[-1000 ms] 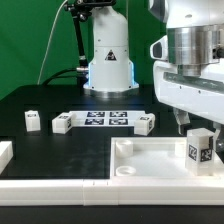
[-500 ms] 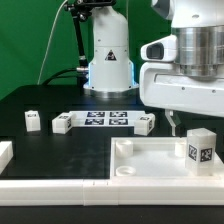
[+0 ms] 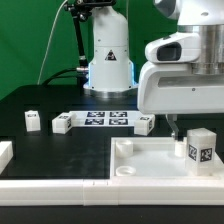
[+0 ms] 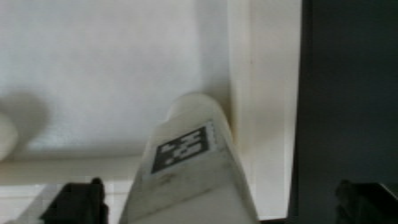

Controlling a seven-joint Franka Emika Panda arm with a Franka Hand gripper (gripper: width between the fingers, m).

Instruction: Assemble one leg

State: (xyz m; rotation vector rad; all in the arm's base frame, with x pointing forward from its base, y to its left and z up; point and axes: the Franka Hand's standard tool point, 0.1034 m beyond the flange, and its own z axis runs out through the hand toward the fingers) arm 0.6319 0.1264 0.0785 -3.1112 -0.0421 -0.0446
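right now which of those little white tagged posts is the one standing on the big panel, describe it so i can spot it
Start at the wide white panel filling the foreground of the exterior view. At its near corner on the exterior view's right, under the claw, the leg stands upright with its tag facing the camera. The other posts sit on the black table, by the marker board.

Robotics lab: green screen backdrop point(image 3: 30, 40), marker board point(image 3: 103, 119).
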